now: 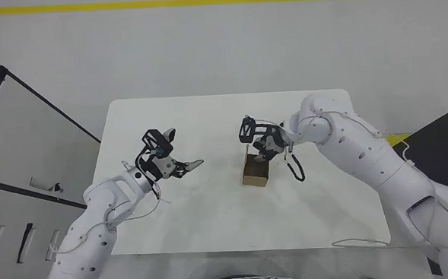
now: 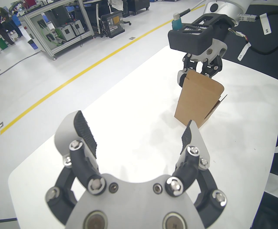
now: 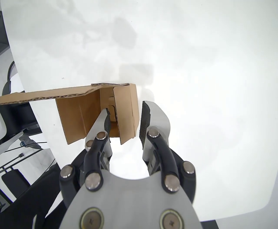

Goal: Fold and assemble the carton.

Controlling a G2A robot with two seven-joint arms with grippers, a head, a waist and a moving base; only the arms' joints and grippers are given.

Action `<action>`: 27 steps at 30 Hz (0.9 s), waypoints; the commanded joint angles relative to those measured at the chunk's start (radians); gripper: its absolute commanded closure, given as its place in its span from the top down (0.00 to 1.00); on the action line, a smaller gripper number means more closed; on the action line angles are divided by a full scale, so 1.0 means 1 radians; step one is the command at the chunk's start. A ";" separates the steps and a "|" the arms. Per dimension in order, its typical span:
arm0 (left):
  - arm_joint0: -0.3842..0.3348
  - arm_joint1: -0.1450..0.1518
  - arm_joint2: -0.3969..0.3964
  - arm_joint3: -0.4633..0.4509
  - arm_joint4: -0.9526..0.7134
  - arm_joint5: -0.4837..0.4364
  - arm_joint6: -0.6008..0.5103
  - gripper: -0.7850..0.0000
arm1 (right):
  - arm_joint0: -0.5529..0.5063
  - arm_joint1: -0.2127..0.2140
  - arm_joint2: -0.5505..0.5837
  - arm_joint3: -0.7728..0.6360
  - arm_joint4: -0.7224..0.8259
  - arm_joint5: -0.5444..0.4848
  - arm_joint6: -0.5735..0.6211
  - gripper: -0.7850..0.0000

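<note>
From above, we see the brown carton (image 1: 255, 174) standing near the middle of the white table (image 1: 208, 117), a touch toward 3 o'clock, with the right gripper (image 1: 261, 154) over it. The left gripper (image 1: 189, 167) hovers at the carton's 9 o'clock, well apart, fingers spread wide and holding nothing.

The left wrist view adds the carton's height: its long axis is upright and its open mouth faces up. The right wrist view looks into that mouth. One finger sits inside a side wall and the other outside, unclenched, with a sliver of table beside the outer pad (image 3: 145, 121).

White tabletop runs from the carton toward every edge, widest at 9 o'clock.
</note>
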 commanded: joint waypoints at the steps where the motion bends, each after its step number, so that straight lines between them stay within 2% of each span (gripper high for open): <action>1: 0.000 0.000 0.000 0.000 0.000 0.000 0.000 1.00 | 0.011 -0.007 -0.012 0.005 -0.001 -0.004 0.008 0.34; 5: 0.000 0.000 0.000 0.000 0.000 0.000 0.000 1.00 | 0.024 -0.018 -0.026 0.020 0.008 0.002 0.017 0.16; 6: 0.000 0.000 0.000 0.000 0.000 0.000 0.000 1.00 | 0.026 -0.020 -0.030 0.024 0.010 0.004 0.016 0.05; 7: 0.000 0.000 0.000 0.000 0.000 0.000 0.000 1.00 | 0.028 -0.023 -0.033 0.029 0.011 0.008 0.016 0.00; 16: 0.000 0.000 0.000 0.000 0.000 0.000 0.000 1.00 | 0.024 -0.031 -0.020 0.047 0.042 0.064 -0.021 0.00; 21: 0.000 0.000 0.000 0.000 0.000 0.000 0.000 1.00 | 0.002 -0.025 0.019 0.045 0.109 0.133 -0.039 0.00; 27: 0.000 0.000 0.000 0.000 0.000 0.000 0.000 1.00 | -0.027 -0.012 0.077 0.053 0.223 0.166 -0.042 0.00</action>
